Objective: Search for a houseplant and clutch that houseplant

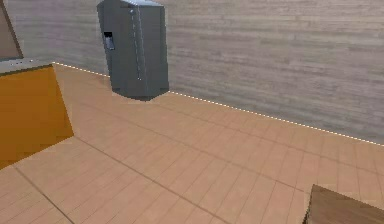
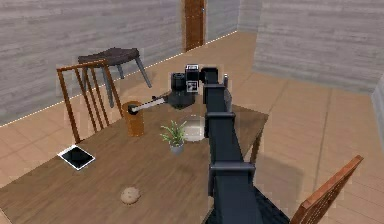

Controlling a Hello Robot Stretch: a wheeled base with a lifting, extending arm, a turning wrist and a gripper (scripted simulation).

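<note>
Houseplant (image 2: 175,133) stands on table (image 2: 100,185) near gripper (image 2: 138,105); cannot tell whether gripper holds anything.

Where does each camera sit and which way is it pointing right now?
Forward view: on the robot, looking ahead and somewhat down across tiled floor to a grey fridge and plank wall.
Arm side view: on the robot's body, looking out sideways over a wooden table with a houseplant; the arm and gripper show.
Shared: the brown corner at the forward view's bottom right is probably that table.
</note>
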